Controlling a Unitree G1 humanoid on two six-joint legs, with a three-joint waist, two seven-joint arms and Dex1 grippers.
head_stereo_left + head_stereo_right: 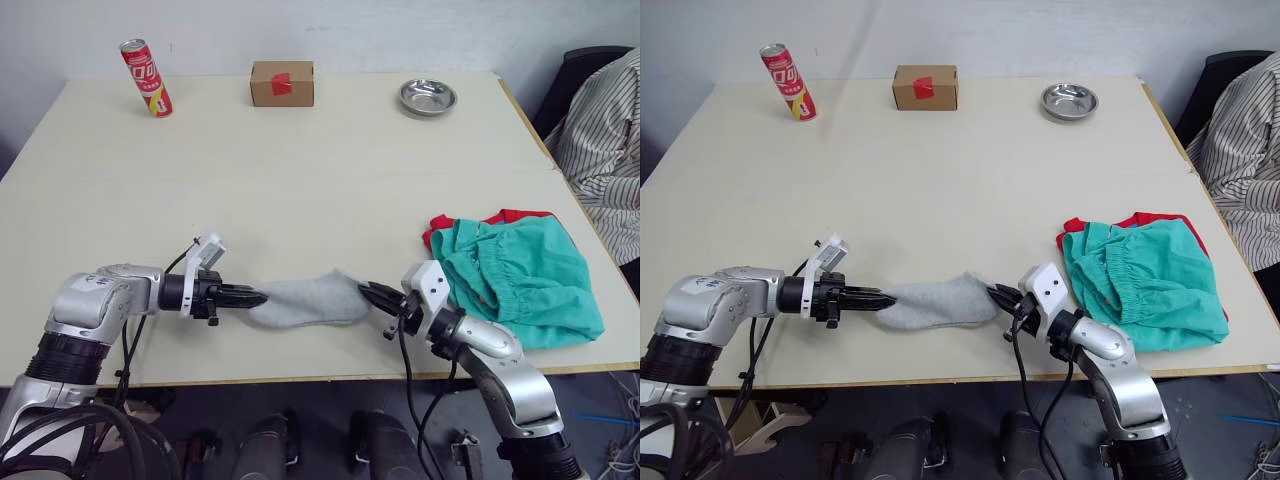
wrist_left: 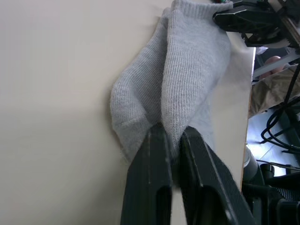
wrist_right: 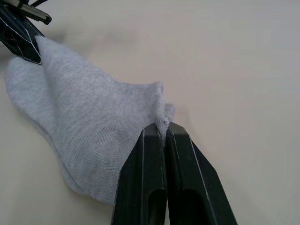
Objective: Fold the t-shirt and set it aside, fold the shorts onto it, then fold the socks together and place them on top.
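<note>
You have both grippers, left [image 1: 258, 297] and right [image 1: 366, 293], pinching the socks [image 1: 305, 301]; right of them, the shorts [image 1: 520, 278] hide most of the t-shirt [image 1: 512, 215].

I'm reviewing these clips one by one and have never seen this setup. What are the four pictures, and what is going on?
It is a two-armed humanoid robot at a pale table. Two pictures come from its head camera, looking down; the other two from cameras on each wrist.

The left end effector and right end effector each pinch one end of the small light grey socks, stretched between them.

To the right, the crumpled teal-green shorts lie on the bright red t-shirt. At the far edge stand a red can, a cardboard box and a metal bowl. A person's striped sleeve shows at right.
</note>
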